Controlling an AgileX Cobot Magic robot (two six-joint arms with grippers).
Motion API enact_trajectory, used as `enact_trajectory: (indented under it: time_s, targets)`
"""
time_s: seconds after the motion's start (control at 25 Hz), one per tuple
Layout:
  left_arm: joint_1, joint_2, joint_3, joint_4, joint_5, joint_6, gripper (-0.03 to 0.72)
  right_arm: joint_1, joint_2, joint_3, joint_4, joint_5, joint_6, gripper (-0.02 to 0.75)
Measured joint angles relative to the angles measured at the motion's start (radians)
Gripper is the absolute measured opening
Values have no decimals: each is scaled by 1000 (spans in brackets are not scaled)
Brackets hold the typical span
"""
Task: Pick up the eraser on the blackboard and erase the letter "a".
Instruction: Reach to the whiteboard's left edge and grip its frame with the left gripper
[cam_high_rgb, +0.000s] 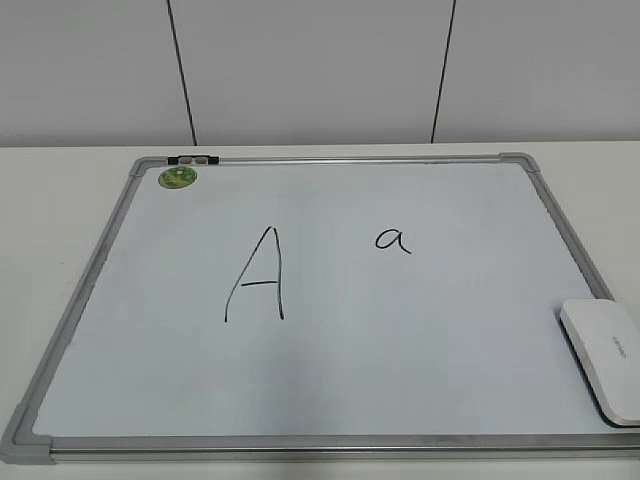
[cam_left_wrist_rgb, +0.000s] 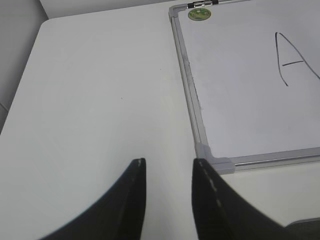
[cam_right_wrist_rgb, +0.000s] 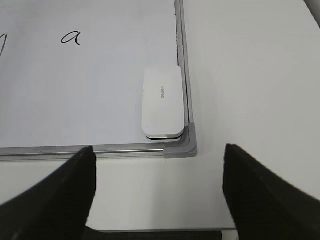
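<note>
starting at the left, the left gripper hovers over bare table off the blackboard, jaws slightly parted and empty. further right sit the big "A", the letter "a", then the eraser against the frame's near right corner, below the wide-open, empty right gripper. the frame crowding the eraser could block a finger, and a broad wipe could smear the "A".

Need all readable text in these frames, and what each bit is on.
"A": large black marker capital, handwritten on the white dry-erase board with grey metal frame.
"a": small black marker lowercase, on the same board, to the right of the capital.
Grey lettering on top of the white rounded plastic eraser: too small to read.
Print on the round green sticker at the board's far left corner: too blurred to read.
</note>
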Motion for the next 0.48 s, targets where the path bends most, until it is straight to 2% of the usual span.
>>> enact_trajectory:
  time_s: [0.48]
  targets:
    - [0, 66, -5, 0, -2, 0, 233, 0, 0, 0, 0, 0, 0, 587]
